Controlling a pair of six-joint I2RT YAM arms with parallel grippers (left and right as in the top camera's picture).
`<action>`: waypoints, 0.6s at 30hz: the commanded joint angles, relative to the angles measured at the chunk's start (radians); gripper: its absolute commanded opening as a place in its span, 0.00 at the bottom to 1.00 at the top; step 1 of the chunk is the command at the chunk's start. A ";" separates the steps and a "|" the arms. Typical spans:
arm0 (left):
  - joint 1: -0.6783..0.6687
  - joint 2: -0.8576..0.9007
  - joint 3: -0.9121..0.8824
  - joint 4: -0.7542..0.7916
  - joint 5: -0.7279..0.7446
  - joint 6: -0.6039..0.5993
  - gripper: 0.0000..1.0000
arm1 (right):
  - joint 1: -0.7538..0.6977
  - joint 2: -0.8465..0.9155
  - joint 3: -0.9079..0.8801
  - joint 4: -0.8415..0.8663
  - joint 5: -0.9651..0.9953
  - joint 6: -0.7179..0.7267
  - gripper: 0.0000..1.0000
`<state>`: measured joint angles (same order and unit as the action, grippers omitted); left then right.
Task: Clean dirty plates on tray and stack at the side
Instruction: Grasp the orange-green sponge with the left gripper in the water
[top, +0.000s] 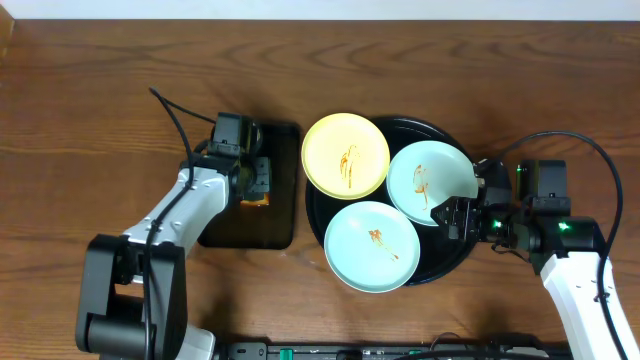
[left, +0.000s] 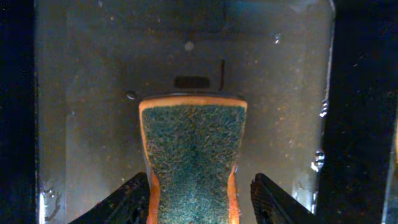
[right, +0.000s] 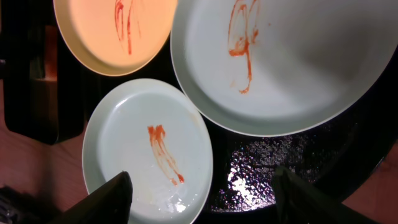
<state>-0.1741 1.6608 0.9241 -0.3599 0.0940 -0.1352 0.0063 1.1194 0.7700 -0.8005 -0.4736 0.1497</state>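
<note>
**Three smeared plates on round tray, left arm on sponge**

We see a brown wooden table (top: 90, 90) under everything. The large round black tray (top: 452, 262) sits right of centre, its bare floor wet and glossy in the right wrist view. Just to its left lies a smaller rectangular black tray (top: 282, 215).

All three plates are on the round tray, each with an orange-brown smear. The pale yellow plate (top: 346, 155) is at the back left. One mint-blue plate (top: 430, 182) is at the right. The other mint-blue plate (top: 372, 246) is at the front, overhanging the rim. The three lie close together; we cannot tell if their edges touch.

The right gripper (top: 452, 213) hangs over the tray's right side at the right plate's edge, its fingers (right: 109, 199) spread wide and holding nothing.

The left gripper (top: 255, 180) is over the rectangular tray, its fingers (left: 134, 199) closing around a sponge (left: 193, 155), green scrub face up, orange edges showing.
</note>
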 joint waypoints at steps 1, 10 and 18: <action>-0.002 0.018 -0.018 0.002 -0.012 -0.009 0.50 | 0.008 0.005 0.013 -0.004 0.002 0.011 0.70; -0.002 0.051 -0.020 0.003 0.002 -0.009 0.26 | 0.008 0.005 0.013 -0.004 0.002 0.014 0.70; -0.002 0.076 -0.032 0.002 0.002 -0.009 0.15 | 0.008 0.005 0.013 -0.005 0.001 0.014 0.69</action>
<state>-0.1741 1.7042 0.9199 -0.3542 0.0952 -0.1429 0.0063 1.1194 0.7700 -0.8036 -0.4732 0.1524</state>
